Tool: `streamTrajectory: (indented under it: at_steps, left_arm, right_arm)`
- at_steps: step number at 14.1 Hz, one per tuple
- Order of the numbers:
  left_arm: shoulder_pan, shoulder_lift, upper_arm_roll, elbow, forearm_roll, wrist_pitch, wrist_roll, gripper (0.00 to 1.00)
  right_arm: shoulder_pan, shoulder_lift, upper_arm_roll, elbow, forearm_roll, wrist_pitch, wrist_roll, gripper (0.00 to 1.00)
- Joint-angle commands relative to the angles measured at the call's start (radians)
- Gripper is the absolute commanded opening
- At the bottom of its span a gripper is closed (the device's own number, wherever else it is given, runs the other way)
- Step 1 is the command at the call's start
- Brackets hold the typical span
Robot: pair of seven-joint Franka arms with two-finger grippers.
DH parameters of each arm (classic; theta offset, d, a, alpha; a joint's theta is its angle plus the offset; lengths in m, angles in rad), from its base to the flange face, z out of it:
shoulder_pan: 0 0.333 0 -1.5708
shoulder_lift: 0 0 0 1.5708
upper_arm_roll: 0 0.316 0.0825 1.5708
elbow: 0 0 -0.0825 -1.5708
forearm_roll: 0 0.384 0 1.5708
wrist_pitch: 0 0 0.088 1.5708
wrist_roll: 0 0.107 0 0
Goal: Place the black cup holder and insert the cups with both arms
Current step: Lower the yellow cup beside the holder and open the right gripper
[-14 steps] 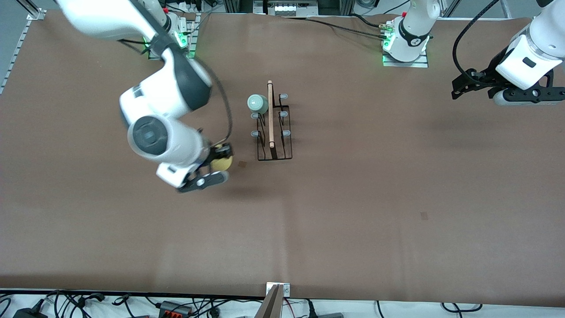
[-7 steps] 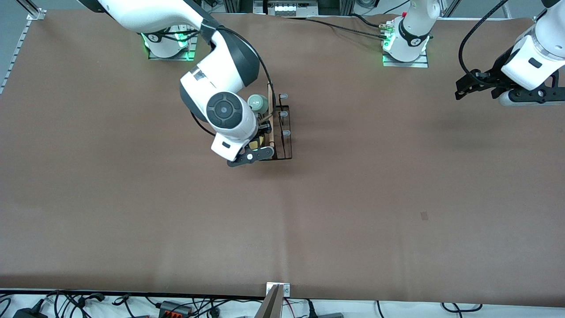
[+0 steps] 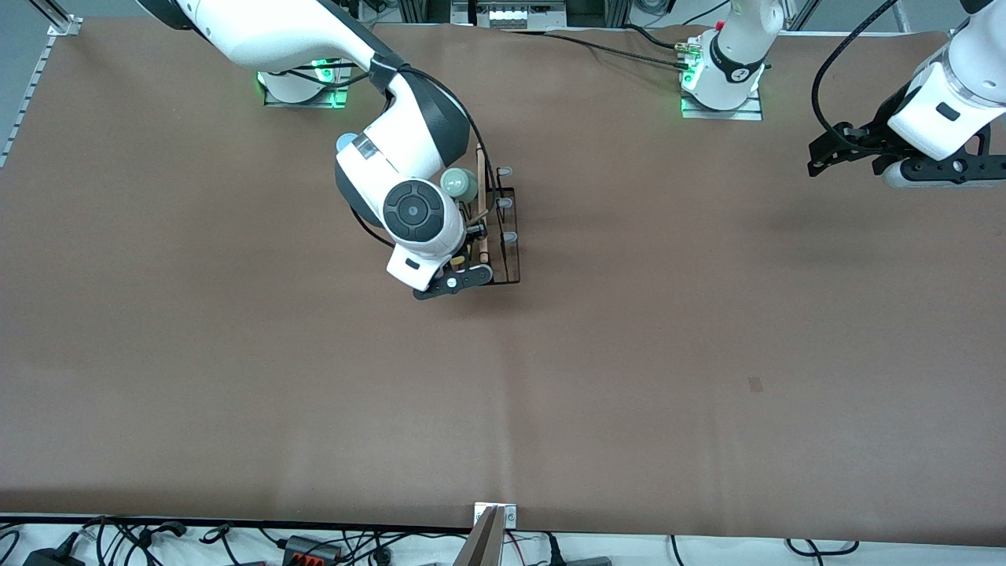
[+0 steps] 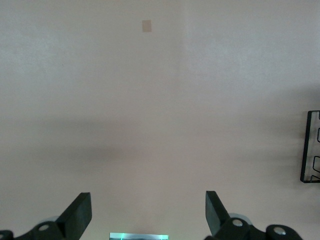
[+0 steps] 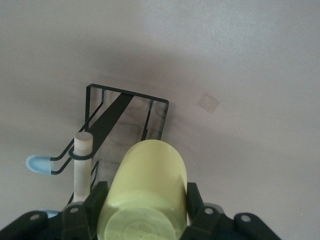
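The black cup holder [image 3: 509, 259] stands mid-table with its wooden rod [image 3: 481, 204] on top. A grey-green cup [image 3: 458, 185] sits on a peg at the holder's end farther from the front camera. My right gripper [image 3: 460, 266] is shut on the yellow cup [image 5: 147, 185] and holds it, upside down, over the holder's nearer end [image 5: 125, 112], beside the rod's tip [image 5: 83, 142]. Both fingers show pressed against the cup. My left gripper [image 3: 817, 157] waits open and empty over bare table at the left arm's end. No light blue cup is clearly in view.
The brown table cover [image 3: 629, 354] stretches around the holder. Pale grey-tipped pegs [image 3: 508, 236] stick out on the holder's side toward the left arm. In the left wrist view the holder's edge [image 4: 312, 145] shows far from the open left gripper [image 4: 148, 215]. Cables lie along the front edge.
My right arm has carried the yellow cup from the table at the right arm's end over to the holder's nearer end. The left gripper has barely shifted.
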State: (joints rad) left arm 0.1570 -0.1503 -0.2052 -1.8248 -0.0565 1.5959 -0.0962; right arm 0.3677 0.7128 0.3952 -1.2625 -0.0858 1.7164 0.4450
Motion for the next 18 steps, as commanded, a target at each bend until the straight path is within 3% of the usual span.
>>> streamTrajectory:
  at_steps: [1,5,6,8,13,18]
  left_arm:
    - [0.007,-0.002,-0.005,0.007,-0.014,-0.016,0.021,1.00]
    - [0.007,-0.002,-0.005,0.009,-0.013,-0.016,0.021,1.00]
    - [0.007,-0.002,-0.005,0.009,-0.011,-0.016,0.021,1.00]
    - [0.007,-0.002,-0.002,0.009,-0.006,-0.016,0.020,1.00]
    - [0.007,0.000,-0.005,0.009,0.023,-0.017,0.020,1.00]
    - [0.007,-0.002,-0.006,0.009,0.021,-0.017,0.020,1.00]
  right_arm:
    - [0.004,0.005,-0.002,-0.020,-0.005,0.034,0.011,0.28]
    - [0.005,0.020,-0.004,-0.031,-0.008,0.069,0.011,0.30]
    - [0.005,0.020,-0.004,-0.032,-0.006,0.069,0.012,0.41]
    - [0.002,0.019,-0.006,-0.032,-0.005,0.065,0.053,0.98]
    - [-0.003,0.005,-0.004,-0.026,-0.005,0.052,0.101,1.00]
    - [-0.019,-0.074,-0.013,-0.018,-0.006,0.011,0.112,1.00]
